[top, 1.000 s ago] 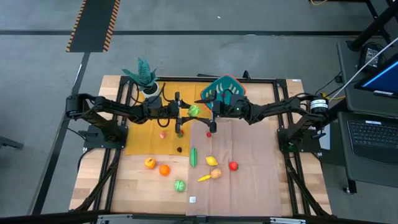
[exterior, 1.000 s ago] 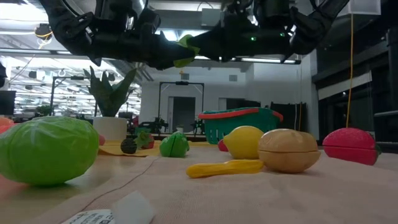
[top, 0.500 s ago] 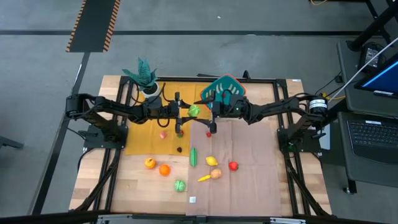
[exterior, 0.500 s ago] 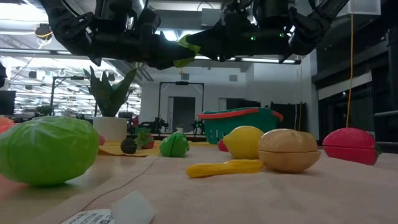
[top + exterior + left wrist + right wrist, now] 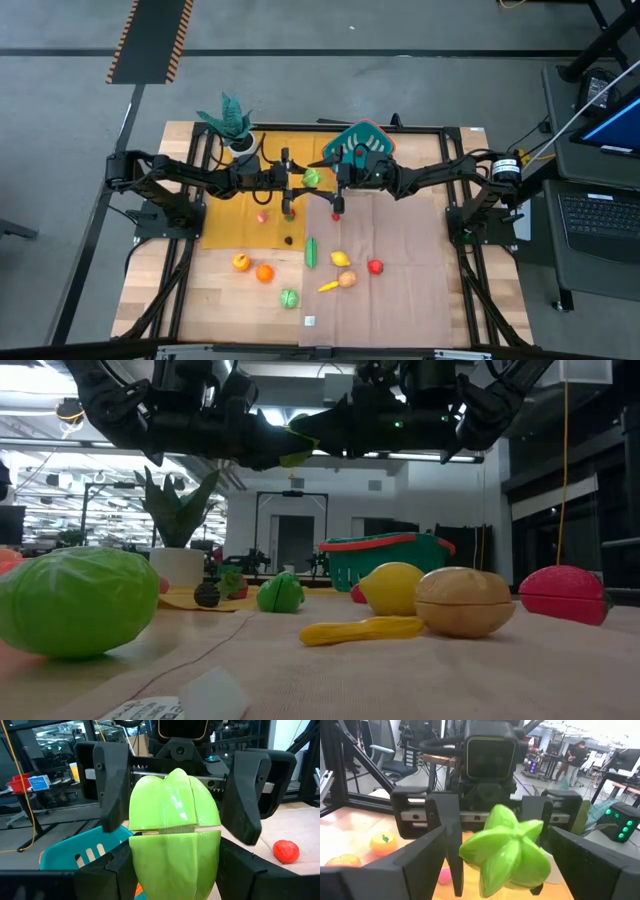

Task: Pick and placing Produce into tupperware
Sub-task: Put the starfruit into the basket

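Note:
A green toy star fruit hangs in the air between my two grippers, high over the table's middle. My left gripper (image 5: 303,180) comes from the left and is shut on it. My right gripper (image 5: 505,865) faces it from the right, open, one finger on either side of the star fruit; whether they touch it does not show. The teal tupperware (image 5: 360,142) with an orange-red rim sits just beyond them toward the far edge. Other produce lies on the table: a cucumber (image 5: 311,252), a lemon (image 5: 340,259), a red piece (image 5: 375,266). My left gripper pinches the star fruit's two sides between its fingers (image 5: 445,825), on the half nearest its own wrist (image 5: 145,865). The fingers come in level from the table's left. The star fruit is lifted clear, well above the table.
A teal potted plant (image 5: 232,125) stands at the far left by a yellow mat (image 5: 245,195). A tan cloth (image 5: 390,250) covers the right half. Two oranges (image 5: 253,267), a green cabbage (image 5: 289,297) and a potato (image 5: 347,279) lie toward the near edge.
My right gripper has edged toward the table's left, closer around the star fruit. The star fruit and my left gripper have stayed where they were.

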Tool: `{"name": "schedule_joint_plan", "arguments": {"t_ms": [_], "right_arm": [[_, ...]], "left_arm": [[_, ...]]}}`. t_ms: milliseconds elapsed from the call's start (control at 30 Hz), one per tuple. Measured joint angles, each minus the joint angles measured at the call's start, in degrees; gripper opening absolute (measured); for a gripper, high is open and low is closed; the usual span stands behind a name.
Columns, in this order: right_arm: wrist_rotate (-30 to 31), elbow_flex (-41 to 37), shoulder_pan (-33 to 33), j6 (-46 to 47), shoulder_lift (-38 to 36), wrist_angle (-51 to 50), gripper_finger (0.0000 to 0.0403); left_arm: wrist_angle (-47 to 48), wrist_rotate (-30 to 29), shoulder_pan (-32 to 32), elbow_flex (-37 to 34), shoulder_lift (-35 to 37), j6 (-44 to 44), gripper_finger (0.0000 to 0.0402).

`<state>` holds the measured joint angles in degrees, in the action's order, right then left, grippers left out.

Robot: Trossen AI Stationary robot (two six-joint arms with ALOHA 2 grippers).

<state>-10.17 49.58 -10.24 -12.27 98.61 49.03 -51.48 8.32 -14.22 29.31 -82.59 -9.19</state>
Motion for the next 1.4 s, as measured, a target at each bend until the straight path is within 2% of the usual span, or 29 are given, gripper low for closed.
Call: {"name": "schedule_joint_plan", "arguments": {"t_ms": [333, 567, 867, 1400], "right_arm": [[0.0, 0.0, 0.0, 0.0, 0.0, 0.0, 0.0259], [0.0, 0.0, 0.0, -0.1, 0.0, 0.0, 0.0222], [0.0, 0.0, 0.0, -0.2, 0.0, 0.0, 0.0225], [0.1, 0.0, -0.1, -0.1, 0.0, 0.1, 0.0216]], "left_arm": [[-0.1, 0.0, 0.0, 0.0, 0.0, 0.0, 0.0203], [-0.1, 0.0, 0.0, 0.0, 0.0, -0.1, 0.0197], [-0.1, 0.0, 0.0, 0.1, 0.0, -0.1, 0.0223], [-0.6, -0.3, 0.0, 0.1, 0.0, 0.7, 0.0227]]}}
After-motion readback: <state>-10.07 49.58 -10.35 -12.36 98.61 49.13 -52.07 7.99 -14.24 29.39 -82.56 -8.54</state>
